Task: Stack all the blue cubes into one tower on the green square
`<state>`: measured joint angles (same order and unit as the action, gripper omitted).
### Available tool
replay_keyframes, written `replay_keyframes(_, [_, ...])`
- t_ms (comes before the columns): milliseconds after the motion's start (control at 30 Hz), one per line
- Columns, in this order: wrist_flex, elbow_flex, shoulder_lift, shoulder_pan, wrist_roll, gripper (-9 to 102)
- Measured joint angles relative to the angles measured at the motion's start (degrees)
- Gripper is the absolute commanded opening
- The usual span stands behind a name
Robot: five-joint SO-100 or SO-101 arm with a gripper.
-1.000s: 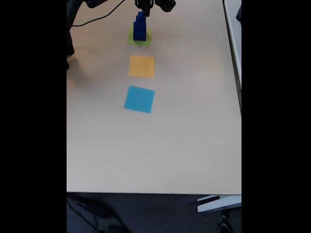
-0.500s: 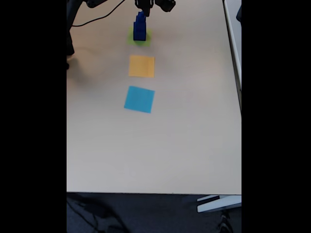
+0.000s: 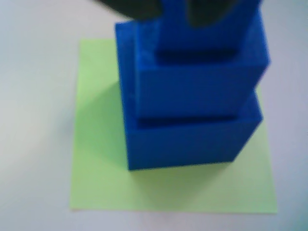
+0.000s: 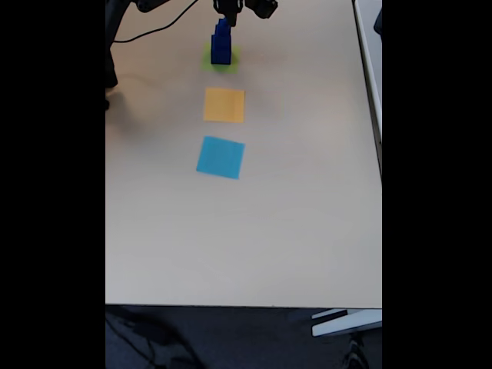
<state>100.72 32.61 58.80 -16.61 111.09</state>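
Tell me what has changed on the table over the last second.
Nothing visibly changed. In the fixed view the tower of blue cubes stands on the green square as before, with the gripper just above its top, and the orange square and light-blue square lie where they were.

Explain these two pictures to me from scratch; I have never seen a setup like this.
This is a small robot arm on a pale table. The fixed view looks along the table; the arm's hand is at the far end, above a tower of dark blue cubes. The tower stands on a green square of paper. An orange square and a light-blue square lie nearer the camera. The wrist view comes from a camera on the arm, looking down at the tower close up; the dark shapes at the top are parts of the hand. Whether it grips the top cube is unclear.
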Motion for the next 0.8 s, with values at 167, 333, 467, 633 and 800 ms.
replay_keyframes(167, [0.0, 0.3, 0.0, 0.0, 0.0, 0])
replay_keyframes(333, [0.0, 1.1, 0.1, 0.0, 0.0, 0])
replay_keyframes(467, [0.0, 1.2, 0.1, 0.0, 0.0, 0])
replay_keyframes(633, [0.0, 1.2, 0.1, 0.0, 0.0, 0])
replay_keyframes(800, [0.0, 1.2, 0.1, 0.0, -0.1, 0])
